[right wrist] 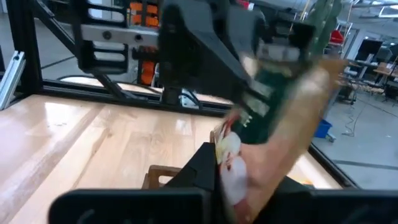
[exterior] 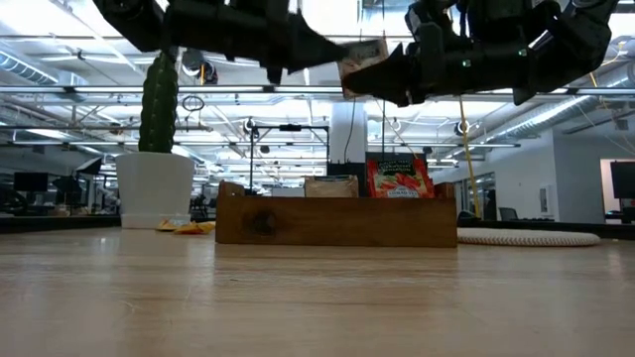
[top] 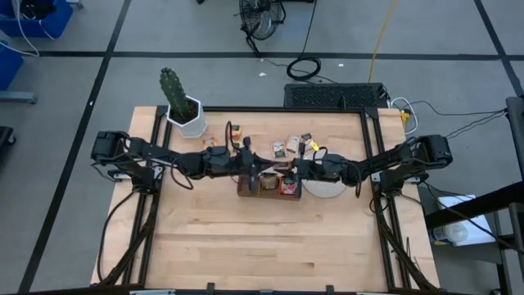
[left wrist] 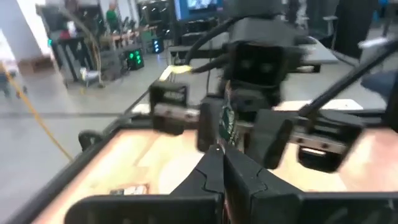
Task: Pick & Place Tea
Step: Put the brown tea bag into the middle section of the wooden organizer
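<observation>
Wooden table (top: 246, 238): tray (top: 248, 190), planter (top: 187, 120), sachets (top: 292, 146)

Grey floor (top: 205, 33) with dark seam lines and loose cables around the light wooden worktop (top: 262, 246); beyond it, an open hall with ceiling strip lights (exterior: 60, 45) and desks.

One tan tea sachet (exterior: 363, 56) with green print hangs in the air above the wooden tray (exterior: 337, 223), pinched on edge between both end effectors. A red sachet (exterior: 400, 179) and a tan one (exterior: 330, 186) stand upright in the tray. More sachets (top: 295, 145) lie scattered flat on the surface just beyond the tray.
</observation>
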You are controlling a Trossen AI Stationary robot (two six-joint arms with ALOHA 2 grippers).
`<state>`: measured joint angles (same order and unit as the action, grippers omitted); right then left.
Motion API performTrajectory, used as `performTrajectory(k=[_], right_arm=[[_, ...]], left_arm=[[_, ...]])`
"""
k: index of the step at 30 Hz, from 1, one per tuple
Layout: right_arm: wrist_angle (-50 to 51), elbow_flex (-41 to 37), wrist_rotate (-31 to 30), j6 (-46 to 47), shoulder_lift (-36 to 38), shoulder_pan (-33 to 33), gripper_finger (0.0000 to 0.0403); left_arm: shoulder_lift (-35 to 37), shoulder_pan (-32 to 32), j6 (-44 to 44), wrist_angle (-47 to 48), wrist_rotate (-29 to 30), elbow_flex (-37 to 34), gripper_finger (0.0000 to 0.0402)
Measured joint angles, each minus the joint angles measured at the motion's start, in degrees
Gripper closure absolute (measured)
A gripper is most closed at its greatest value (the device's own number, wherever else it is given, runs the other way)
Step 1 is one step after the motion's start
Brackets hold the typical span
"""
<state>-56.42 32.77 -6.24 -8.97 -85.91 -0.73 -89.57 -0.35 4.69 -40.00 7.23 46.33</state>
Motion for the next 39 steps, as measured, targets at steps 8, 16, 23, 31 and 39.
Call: performTrajectory(k=[8,16,23,31,39], right_arm=[[3.13,-0.02,0.20,1.00,-0.02,-0.09,0.0354],[10.45,-0.02,0.06,0.79,4.70,-0.13,0.0361],[18.75,0.00,-2.94,0.44,13.43,-0.13,0.0367],[24.89,0.00,-4.42,0.35,18.15,-0.13,0.0371],[25.18,0.00,-4.26,0.35,18.43,-0.13,0.0372]], left_arm=[[9.07,-3.59,6.86,11.95,10.56,0.06,0.0400],[8.27,-5.47,0.30,22.49,11.02,0.07,0.0400],[-3.07,-5.88,-2.30,14.66,8.06,-0.01,0.0401],[-7.65,-10.01,-4.56,11.39,14.71,-0.26,0.0401],[-7.62,-12.16,-6.98,9.89,20.33,-3.03,0.0401]])
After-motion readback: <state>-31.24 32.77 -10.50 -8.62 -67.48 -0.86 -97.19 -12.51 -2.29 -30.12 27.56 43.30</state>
